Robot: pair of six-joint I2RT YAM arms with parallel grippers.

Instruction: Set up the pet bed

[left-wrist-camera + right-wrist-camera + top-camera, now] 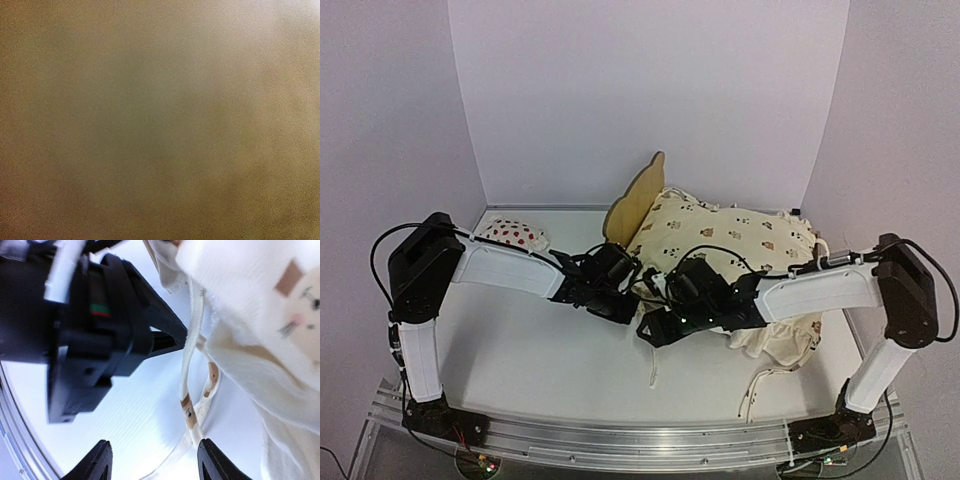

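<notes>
Two right gripper (pixel 157 466) jaws are standing apart, empty; the left gripper (pixel 172 337) jaws are pressing together by the tie (pixel 192 355) of the cream animal-print ruffled cover (pixel 740 235). This dangling tie is risking a snag on the right fingers, pulling the cover off the light plywood pet bed (pixel 638 200) at twelve o'clock.

No lettering legible anywhere in the scene.

Only wordless marks on show: a small red-and-green stripe (pixel 100 310) on the black body of the left jaws, with no characters on it; brown-and-pink animal faces printed across the cream cover (pixel 740 235); red strawberries dotted over the white pillow (pixel 515 235). Left wrist view a flat brown blur, nothing readable in it.
</notes>
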